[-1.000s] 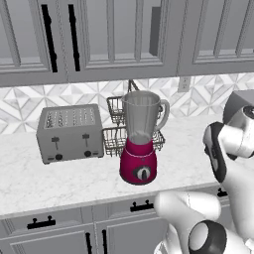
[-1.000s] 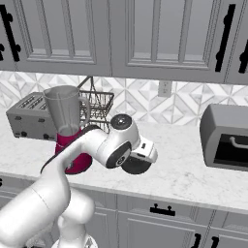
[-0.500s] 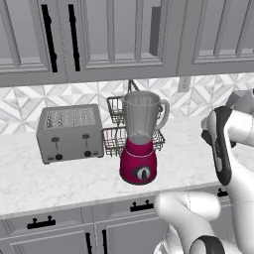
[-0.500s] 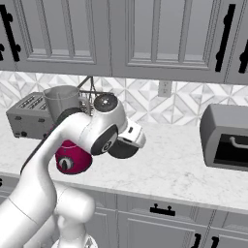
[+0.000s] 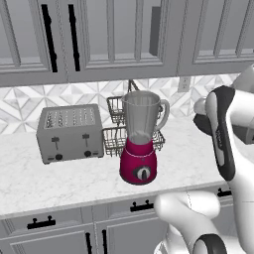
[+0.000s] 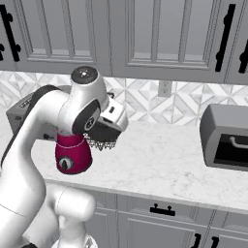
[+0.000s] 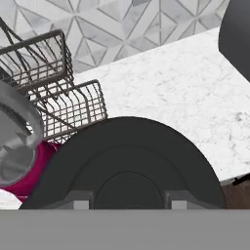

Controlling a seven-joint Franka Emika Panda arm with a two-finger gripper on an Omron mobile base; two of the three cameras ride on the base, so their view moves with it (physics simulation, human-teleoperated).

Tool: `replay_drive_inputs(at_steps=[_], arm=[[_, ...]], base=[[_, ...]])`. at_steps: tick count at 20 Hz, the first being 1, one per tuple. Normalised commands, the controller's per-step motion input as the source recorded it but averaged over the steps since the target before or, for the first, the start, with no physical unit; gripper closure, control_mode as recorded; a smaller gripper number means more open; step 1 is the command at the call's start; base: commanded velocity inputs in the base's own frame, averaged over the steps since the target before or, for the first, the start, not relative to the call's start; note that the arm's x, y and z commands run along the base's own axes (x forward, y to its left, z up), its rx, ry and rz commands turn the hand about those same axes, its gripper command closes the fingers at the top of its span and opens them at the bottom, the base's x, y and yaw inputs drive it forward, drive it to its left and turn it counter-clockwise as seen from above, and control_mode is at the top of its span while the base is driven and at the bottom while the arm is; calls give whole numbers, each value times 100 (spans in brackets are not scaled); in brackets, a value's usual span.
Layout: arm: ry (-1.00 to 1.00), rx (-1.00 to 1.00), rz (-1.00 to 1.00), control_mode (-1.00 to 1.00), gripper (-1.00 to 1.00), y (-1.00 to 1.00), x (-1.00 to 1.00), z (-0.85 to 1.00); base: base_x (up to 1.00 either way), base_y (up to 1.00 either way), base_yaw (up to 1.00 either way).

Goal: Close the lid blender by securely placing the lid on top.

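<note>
The lid (image 7: pixel 128 161) was a dark, round, rigid cap, probably light and a little slick, best held across its rim so it stays level. In the hand view it sat right against the camera, both fingertips showing in front of it, so it appeared to be carried in the gripper (image 6: pixel 102 131), though I could not tell for certain how the fingers stood around it. It hung in the air over the bench (image 6: pixel 160 160), to the right of the blender (image 5: pixel 141 139), whose clear jar stood open-mouthed on its magenta base. In the hand view the jar's rim lay off to the left, so the lid was not yet over the mouth. A wire rack (image 5: pixel 119 134) stood just behind the blender, a silver toaster (image 5: pixel 69 133) to its left, and a dark grey box-shaped appliance (image 6: pixel 225 138) well apart on the right.
</note>
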Motion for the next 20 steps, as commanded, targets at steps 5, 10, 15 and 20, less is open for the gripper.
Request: replay_drive_inputs(at_steps=[5, 10, 15, 20], arm=[[-17, 0, 0, -100, 100, 64, -10, 46], [-18, 0, 0, -100, 100, 69, -3, 39], [-10, 0, 0, -100, 100, 73, 0, 44], [-2, 0, 0, -100, 100, 72, 0, 46]], base=[[0, 0, 0], [0, 0, 0], [0, 0, 0], [0, 0, 0]])
